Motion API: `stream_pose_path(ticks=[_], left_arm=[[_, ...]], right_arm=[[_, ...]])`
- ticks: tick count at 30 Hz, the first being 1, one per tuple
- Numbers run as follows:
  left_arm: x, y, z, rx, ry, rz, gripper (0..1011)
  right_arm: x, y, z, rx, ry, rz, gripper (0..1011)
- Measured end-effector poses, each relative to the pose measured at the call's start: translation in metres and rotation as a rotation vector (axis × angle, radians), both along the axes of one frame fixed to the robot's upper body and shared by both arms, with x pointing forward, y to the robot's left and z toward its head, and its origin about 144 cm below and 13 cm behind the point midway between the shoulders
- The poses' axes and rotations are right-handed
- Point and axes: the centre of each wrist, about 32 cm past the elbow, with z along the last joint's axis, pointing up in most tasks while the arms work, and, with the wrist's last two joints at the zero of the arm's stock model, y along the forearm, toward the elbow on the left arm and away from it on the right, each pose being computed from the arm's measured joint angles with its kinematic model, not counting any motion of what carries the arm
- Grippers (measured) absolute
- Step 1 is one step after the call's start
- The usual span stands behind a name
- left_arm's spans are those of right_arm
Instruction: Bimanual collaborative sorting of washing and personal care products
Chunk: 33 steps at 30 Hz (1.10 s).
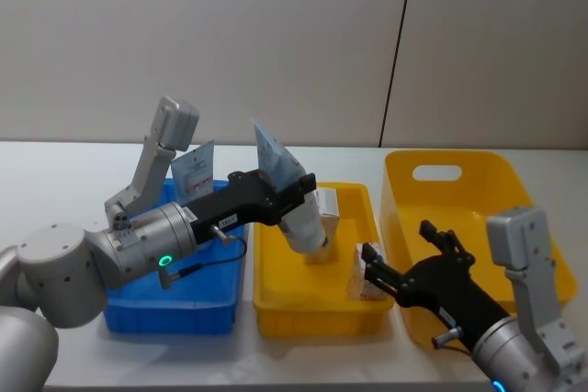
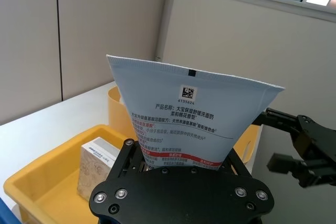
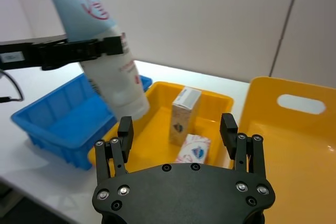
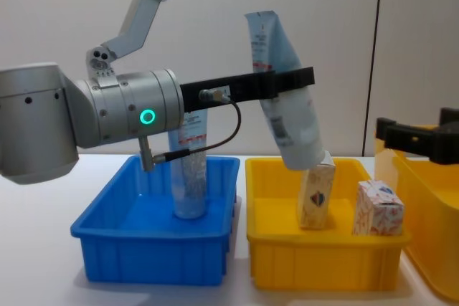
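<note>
Midway through sorting: left gripper (image 4: 287,80) pinches a tilted tube (image 4: 295,130), with the two boxes (image 4: 315,195) in the yellow bin (image 4: 323,270) below it. Another tube (image 4: 190,177) already stands in the blue bin (image 4: 150,266). Right gripper (image 3: 176,120) hovers spread near the boxes.

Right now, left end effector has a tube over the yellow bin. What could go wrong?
1. The tube hangs tilted in the left end effector, its cap end close to the upright box; lowering it may topple that box.
2. The grip is on the mid-body, so the tube could pivot or slip.
3. The open right end effector hovers near the same small yellow bin; the arms might clash.
</note>
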Motion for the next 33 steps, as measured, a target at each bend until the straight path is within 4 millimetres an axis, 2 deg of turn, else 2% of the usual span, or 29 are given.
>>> stream_pose_path(ticks=[15, 33], left_arm=[[0.002, -0.001, -0.001, -0.001, -0.005, -0.017, 360], [0.002, -0.002, -0.001, -0.002, -0.007, -0.023, 360]], right_arm=[[0.021, 0.015, 0.011, -0.118, 0.006, 0.117, 1003], [0.052, 0.051, 0.002, -0.246, -0.031, 0.136, 1003]])
